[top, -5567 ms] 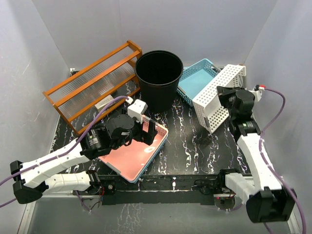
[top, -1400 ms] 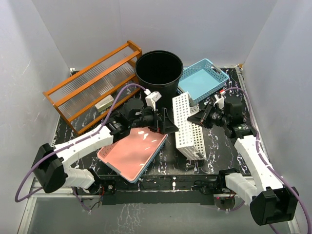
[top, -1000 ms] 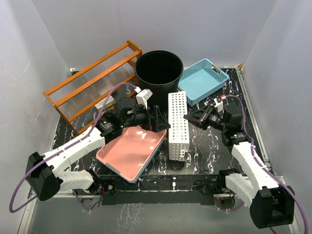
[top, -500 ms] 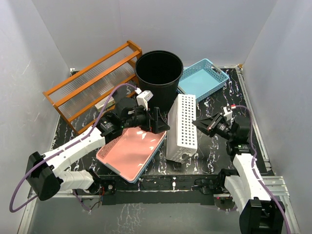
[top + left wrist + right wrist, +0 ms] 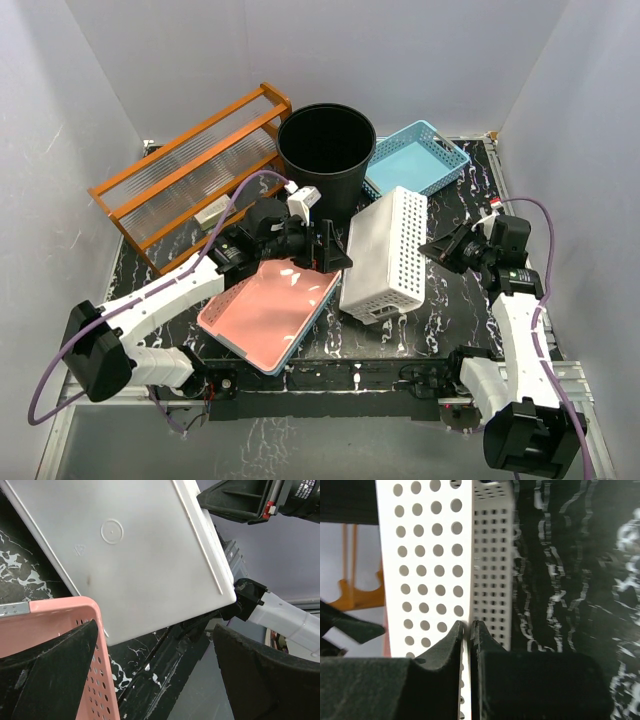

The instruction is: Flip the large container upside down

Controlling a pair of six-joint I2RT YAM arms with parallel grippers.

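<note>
The large container, a tall round black bin (image 5: 327, 160), stands upright with its mouth up at the back centre; neither gripper touches it. A white perforated basket (image 5: 385, 255) lies tilted, base up, in front of it. My right gripper (image 5: 440, 250) is shut on that basket's thin wall; in the right wrist view the fingers (image 5: 451, 645) pinch the wall (image 5: 425, 555). My left gripper (image 5: 335, 255) is open and empty between the pink basket (image 5: 270, 315) and the white basket, whose flat base (image 5: 125, 550) fills the left wrist view above the wide-apart jaws (image 5: 155, 675).
A wooden rack (image 5: 195, 175) leans at the back left. A light blue basket (image 5: 415, 165) sits at the back right beside the bin. The pink basket rests on a blue tray near the front left. Grey walls enclose the black marbled table (image 5: 460, 310).
The right gripper carried the white basket from the back right to the centre, then pulled right as the basket tipped base up. The left gripper reached toward it and stayed open.
</note>
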